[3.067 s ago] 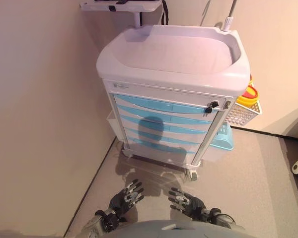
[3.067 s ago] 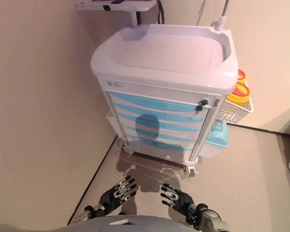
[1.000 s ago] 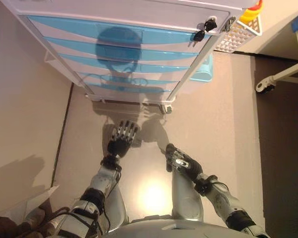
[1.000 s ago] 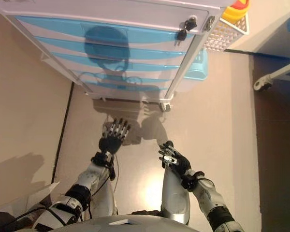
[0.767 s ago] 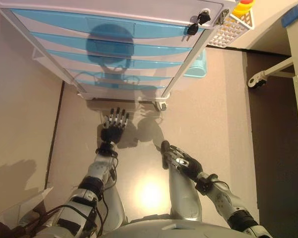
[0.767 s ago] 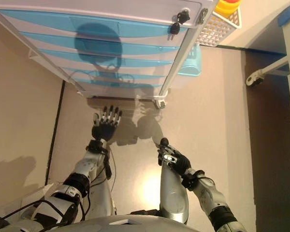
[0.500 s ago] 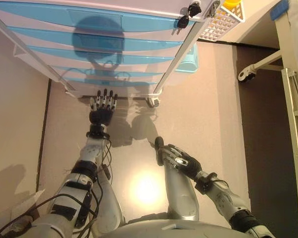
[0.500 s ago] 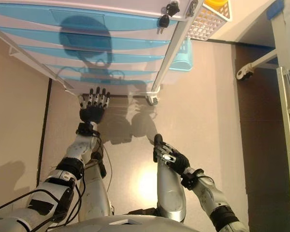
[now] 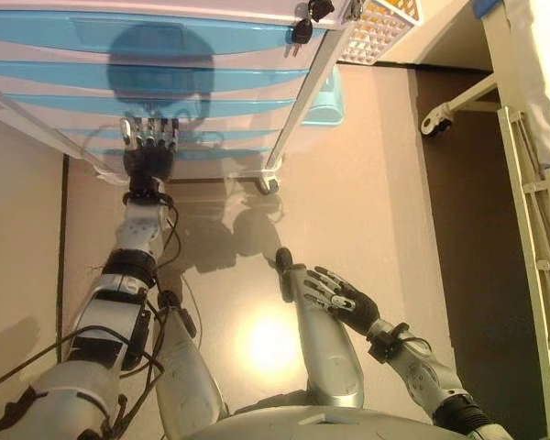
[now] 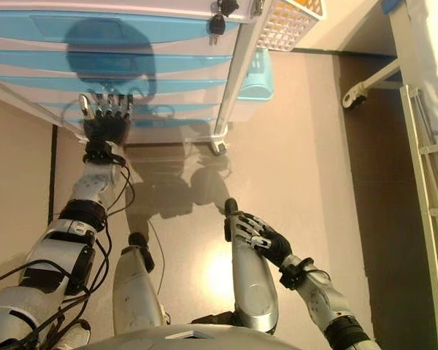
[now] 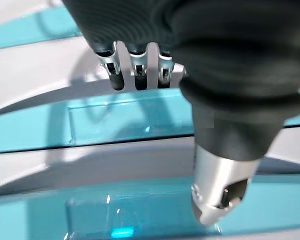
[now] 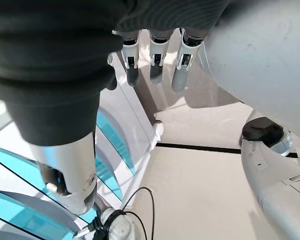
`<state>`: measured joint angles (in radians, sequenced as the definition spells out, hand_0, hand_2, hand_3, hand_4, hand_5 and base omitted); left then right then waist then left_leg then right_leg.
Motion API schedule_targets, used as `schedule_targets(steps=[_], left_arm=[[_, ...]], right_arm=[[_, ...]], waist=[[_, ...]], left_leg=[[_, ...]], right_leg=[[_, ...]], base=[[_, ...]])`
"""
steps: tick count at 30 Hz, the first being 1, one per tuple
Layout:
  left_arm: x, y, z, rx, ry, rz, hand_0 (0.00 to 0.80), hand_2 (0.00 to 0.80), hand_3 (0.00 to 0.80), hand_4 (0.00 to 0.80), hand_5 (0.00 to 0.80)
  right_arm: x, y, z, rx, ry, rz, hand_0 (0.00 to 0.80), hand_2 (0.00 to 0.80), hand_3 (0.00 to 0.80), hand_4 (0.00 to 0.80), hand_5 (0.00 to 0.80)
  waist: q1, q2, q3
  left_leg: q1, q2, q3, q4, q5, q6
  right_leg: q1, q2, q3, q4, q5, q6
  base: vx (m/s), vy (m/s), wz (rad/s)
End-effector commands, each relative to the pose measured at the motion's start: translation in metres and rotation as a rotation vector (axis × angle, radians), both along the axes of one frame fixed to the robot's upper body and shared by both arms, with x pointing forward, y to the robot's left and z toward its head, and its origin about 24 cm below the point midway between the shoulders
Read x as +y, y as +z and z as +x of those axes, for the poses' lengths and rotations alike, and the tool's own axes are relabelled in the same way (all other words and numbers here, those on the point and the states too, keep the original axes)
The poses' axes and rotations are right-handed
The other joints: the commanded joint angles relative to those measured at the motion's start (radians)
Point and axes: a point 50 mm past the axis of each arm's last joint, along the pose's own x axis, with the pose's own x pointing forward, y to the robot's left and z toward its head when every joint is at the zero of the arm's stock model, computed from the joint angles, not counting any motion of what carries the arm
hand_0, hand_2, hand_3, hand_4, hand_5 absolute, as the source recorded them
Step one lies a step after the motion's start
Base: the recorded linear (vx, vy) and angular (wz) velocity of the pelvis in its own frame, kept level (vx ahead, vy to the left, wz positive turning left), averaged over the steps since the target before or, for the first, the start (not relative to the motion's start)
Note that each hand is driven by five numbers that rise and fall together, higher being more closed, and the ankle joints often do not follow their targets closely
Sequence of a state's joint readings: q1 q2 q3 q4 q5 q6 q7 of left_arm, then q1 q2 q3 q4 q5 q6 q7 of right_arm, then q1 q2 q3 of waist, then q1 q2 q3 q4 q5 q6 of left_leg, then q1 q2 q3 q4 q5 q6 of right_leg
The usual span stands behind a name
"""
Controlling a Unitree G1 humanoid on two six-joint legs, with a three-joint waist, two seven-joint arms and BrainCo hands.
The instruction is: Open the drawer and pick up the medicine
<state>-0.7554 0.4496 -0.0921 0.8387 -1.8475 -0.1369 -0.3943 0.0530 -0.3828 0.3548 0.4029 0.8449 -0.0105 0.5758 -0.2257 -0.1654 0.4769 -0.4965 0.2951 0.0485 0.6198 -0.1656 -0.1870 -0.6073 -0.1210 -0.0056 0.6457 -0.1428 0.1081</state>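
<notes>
Beige floor (image 9: 367,183), glare spot lower centre; white bed frame (image 9: 532,183) right edge; dark strip beside it.

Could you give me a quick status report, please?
Left hand open, at lower blue drawer fronts. Right hand open, idle. Drawers shut; medicine unseen.

left hand (image 11: 140,70) before blue drawers (image 11: 125,122)

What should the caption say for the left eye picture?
Left hand reaches open toward the cart's lower blue drawers.
</notes>
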Motion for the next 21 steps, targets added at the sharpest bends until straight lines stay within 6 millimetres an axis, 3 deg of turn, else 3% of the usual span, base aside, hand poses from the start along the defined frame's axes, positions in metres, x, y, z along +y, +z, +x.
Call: schedule_targets(steps=[1, 9, 10, 11, 14, 21], left_arm=[[0.007, 0.072, 0.009, -0.208, 0.025, 0.091, 0.000, 0.000, 0.000, 0.000, 0.000], [0.012, 0.104, 0.009, -0.299, 0.046, 0.149, 0.000, 0.000, 0.000, 0.000, 0.000], [0.010, 0.105, 0.008, -0.317, 0.043, 0.160, 0.326, 0.326, 0.326, 0.326, 0.326], [0.009, 0.105, 0.008, -0.321, 0.038, 0.162, 0.800, 0.800, 0.800, 0.800, 0.800], [0.005, 0.099, 0.007, -0.334, 0.016, 0.163, 0.800, 0.800, 0.800, 0.800, 0.800], [-0.003, 0.052, 0.004, -0.238, -0.039, 0.121, 0.800, 0.800, 0.800, 0.800, 0.800]], right_arm=[[-0.001, -0.042, -0.078, 0.268, 0.062, -0.030, 0.000, 0.000, 0.000, 0.000, 0.000], [0.003, -0.044, -0.081, 0.265, 0.062, -0.009, 0.000, 0.000, 0.000, 0.000, 0.000], [0.004, -0.044, -0.081, 0.266, 0.060, -0.004, 0.000, 0.000, 0.000, 0.000, 0.000], [0.005, -0.044, -0.081, 0.266, 0.058, 0.000, 0.000, 0.000, 0.000, 0.000, 0.000], [0.008, -0.044, -0.081, 0.268, 0.054, 0.008, 0.000, 0.000, 0.000, 0.000, 0.000], [0.017, -0.043, -0.079, 0.272, 0.050, 0.016, 0.000, 0.000, 0.000, 0.000, 0.000]], waist=[[-0.009, -0.015, -0.007], [-0.008, -0.022, -0.002], [-0.005, -0.021, 0.000], [-0.003, -0.021, 0.001], [0.004, -0.020, 0.004], [0.023, -0.012, 0.008]], left_leg=[[-0.057, -0.015, 0.065, 0.069, 0.038, 0.115], [-0.049, -0.005, 0.061, 0.061, 0.041, 0.110], [-0.046, -0.005, 0.058, 0.056, 0.042, 0.108], [-0.041, -0.004, 0.058, 0.051, 0.043, 0.108], [-0.028, -0.006, 0.057, 0.036, 0.045, 0.107], [0.008, -0.012, 0.058, -0.016, 0.052, 0.107]], right_leg=[[0.020, 0.047, -0.057, -0.074, 0.068, -0.057], [0.048, 0.061, -0.069, -0.108, 0.075, -0.066], [0.055, 0.062, -0.070, -0.116, 0.076, -0.067], [0.063, 0.063, -0.072, -0.123, 0.076, -0.068], [0.081, 0.065, -0.076, -0.138, 0.078, -0.070], [0.128, 0.065, -0.083, -0.183, 0.083, -0.071]], base=[[-0.011, -0.045, 0.02], [0.001, -0.043, -0.02], [0.006, -0.051, -0.02], [0.002, -0.043, 0.02], [-0.001, -0.039, 0.08], [-0.007, -0.023, 0.06]])
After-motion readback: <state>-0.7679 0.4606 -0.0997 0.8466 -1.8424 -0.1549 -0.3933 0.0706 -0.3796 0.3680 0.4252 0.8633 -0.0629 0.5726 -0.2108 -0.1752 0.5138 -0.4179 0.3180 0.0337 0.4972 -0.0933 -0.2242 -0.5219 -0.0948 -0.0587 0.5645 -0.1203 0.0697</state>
